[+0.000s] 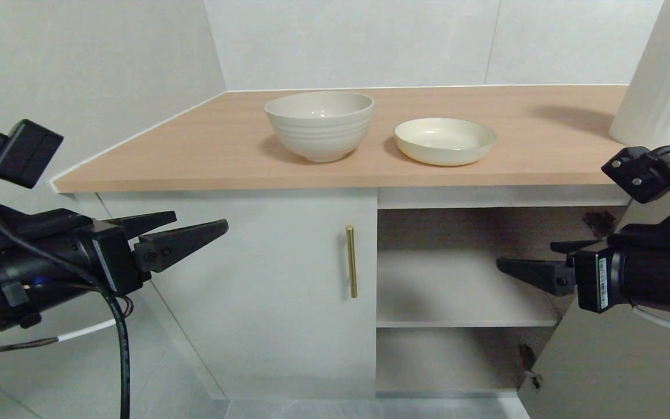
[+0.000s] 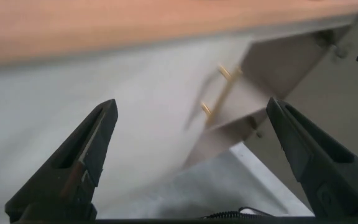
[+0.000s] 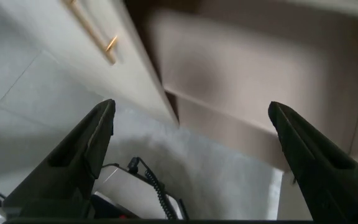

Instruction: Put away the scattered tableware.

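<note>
Two pieces of tableware are sitting on the wooden counter point(image 1: 195, 157): a deep, ribbed cream bowl point(image 1: 319, 125) and, just beside it toward the robot's right, a shallow cream dish point(image 1: 445, 140), the two standing apart and upright. A small white sticker point(image 1: 602, 282) on the right hand's housing is carrying print too fine to read. The left hand point(image 1: 201, 220) is hovering below counter level in front of the closed cabinet door point(image 1: 265, 291), pointing inward with its fingers spread and gripping nothing. The right hand point(image 1: 524, 255) is hanging opposite it, level with the open cabinet compartment, pointing inward, its fingers likewise spread wide and empty. A slim brass handle point(image 1: 351, 262) is running vertically along the closed door's edge. Beside it the open compartment is showing a pale shelf point(image 1: 457, 291), and its door point(image 1: 614, 361) is standing swung out behind the right hand. A tall white ribbed cylinder point(image 1: 660, 75) is standing at the counter's far right end, well apart from the dish.
</note>
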Robot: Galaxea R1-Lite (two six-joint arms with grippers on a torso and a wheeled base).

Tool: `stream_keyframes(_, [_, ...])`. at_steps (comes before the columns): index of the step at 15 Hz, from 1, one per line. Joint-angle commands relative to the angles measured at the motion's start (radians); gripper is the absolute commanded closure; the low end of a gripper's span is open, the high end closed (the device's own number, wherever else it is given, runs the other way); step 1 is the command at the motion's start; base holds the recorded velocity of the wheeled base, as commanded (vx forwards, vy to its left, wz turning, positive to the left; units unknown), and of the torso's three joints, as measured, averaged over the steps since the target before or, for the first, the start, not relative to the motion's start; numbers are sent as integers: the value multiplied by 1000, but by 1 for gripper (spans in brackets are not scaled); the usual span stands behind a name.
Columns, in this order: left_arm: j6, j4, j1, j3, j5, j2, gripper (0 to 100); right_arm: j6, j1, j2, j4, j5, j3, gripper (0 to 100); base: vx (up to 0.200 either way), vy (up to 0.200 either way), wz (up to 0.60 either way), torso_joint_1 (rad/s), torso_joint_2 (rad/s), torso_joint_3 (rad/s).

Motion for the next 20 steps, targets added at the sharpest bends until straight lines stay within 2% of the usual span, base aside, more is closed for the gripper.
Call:
stream_keyframes(1, [-1,0,0,1,0,2,0,-1,0,-2,0,2,2,0,200,0,0,-7,2,-2])
stream_keyframes(2, [-1,0,-2,1,-1,1,0,-5,0,-3,0,2,2,0,200,0,0,2,2,2])
stream_keyframes(11, [-2,9,-16,-2,2,-48,0,-5,3,-19,3,5,3,0,0,0,0,2,-7,-2])
stream_keyframes(15, [-2,26,-25,-8,0,-65,0,-34,5,-42,4,39,16,0,0,0,0,52,-244,-245])
stream_keyframes(20, [-2,26,-25,-8,0,-56,0,-40,5,-48,4,41,22,0,0,0,0,170,-504,-297])
